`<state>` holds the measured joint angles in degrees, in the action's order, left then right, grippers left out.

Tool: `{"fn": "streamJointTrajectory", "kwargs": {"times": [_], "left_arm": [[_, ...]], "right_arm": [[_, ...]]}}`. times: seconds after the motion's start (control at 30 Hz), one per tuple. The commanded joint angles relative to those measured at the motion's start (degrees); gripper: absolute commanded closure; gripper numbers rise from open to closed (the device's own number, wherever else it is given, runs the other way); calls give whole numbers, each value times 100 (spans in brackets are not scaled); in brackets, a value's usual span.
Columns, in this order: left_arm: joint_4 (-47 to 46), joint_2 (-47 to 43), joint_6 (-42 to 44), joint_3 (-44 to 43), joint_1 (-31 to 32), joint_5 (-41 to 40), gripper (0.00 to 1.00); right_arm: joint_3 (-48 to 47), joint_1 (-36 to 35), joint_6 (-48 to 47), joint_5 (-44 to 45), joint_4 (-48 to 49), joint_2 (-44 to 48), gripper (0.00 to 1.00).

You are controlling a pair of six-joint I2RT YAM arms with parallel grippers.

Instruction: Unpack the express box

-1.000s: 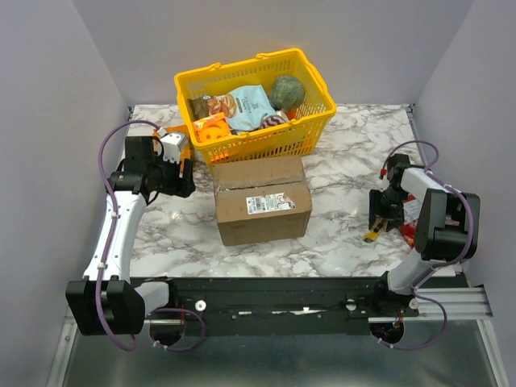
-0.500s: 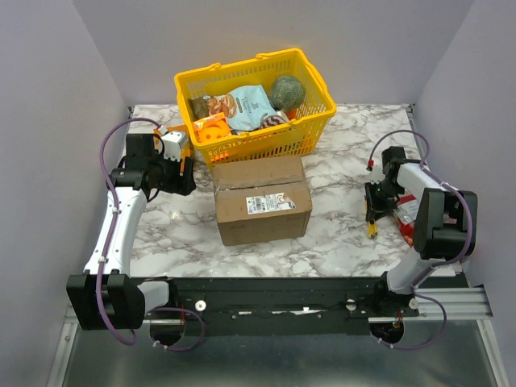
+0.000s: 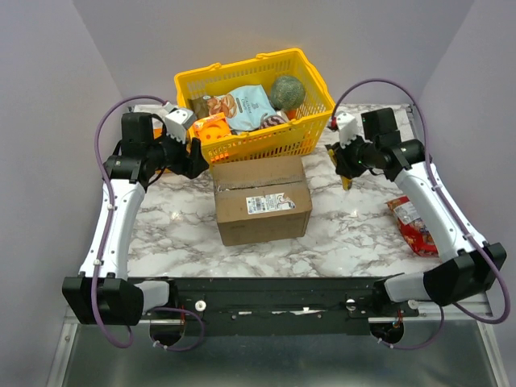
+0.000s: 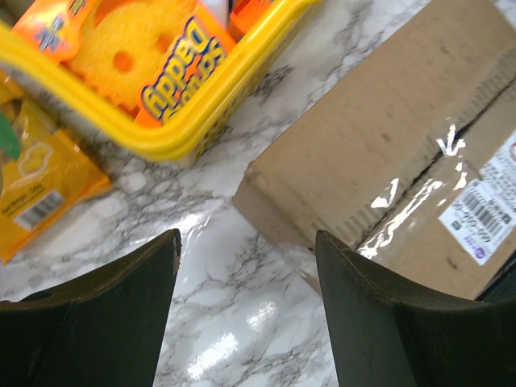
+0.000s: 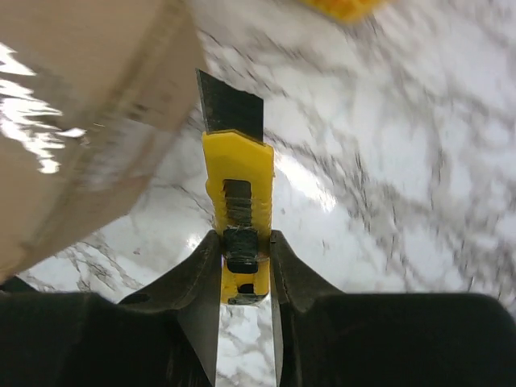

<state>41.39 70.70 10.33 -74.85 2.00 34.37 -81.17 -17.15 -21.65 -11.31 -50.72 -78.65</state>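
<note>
The cardboard box (image 3: pixel 262 201) lies at the middle of the counter (image 3: pixel 347 234), just in front of the yellow basket (image 3: pixel 274 143). Its flaps are shut and the clear tape (image 4: pixel 411 205) along the seam appears uncut (no slit can be seen). Nothing has been taken out, so the unpacking is judged barely begun. A yellow box knife (image 5: pixel 234 173), blade out, is pinched in the right hand (image 5: pixel 243 258) near the box's right side, apart from it. The left hand (image 4: pixel 246 242) is spread and empty by the box's left rear corner. Cutting, opening and emptying remain.
</note>
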Motion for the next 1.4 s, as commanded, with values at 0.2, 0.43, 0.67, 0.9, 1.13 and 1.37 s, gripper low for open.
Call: {"fn": "streamJointTrajectory", "kwargs": {"times": [0.2,0.43,0.67,0.9,1.13,1.37], "left_arm": [[-280,42,127,-83,160,132,24],[-640,-302,-259,304,222,114,24],[-667,-416,-303,568,406,324,23],[-272,22,302,-11,1029,720,20],[19,418,1024,-372,2085,26,21],[98,735,1085,-689,2498,-255,22]], "right_arm": [[-1086,-1958,-2870,-126,-1186,-607,91],[-777,-2504,-2986,15,-975,-870,79],[-1060,-2495,-2625,383,-563,-872,15],[-2023,-1260,-1624,-1319,-1034,-581,7],[-1764,-132,-1027,-2874,-1801,-976,19],[-990,150,-692,-4282,-1942,-1187,24]]}}
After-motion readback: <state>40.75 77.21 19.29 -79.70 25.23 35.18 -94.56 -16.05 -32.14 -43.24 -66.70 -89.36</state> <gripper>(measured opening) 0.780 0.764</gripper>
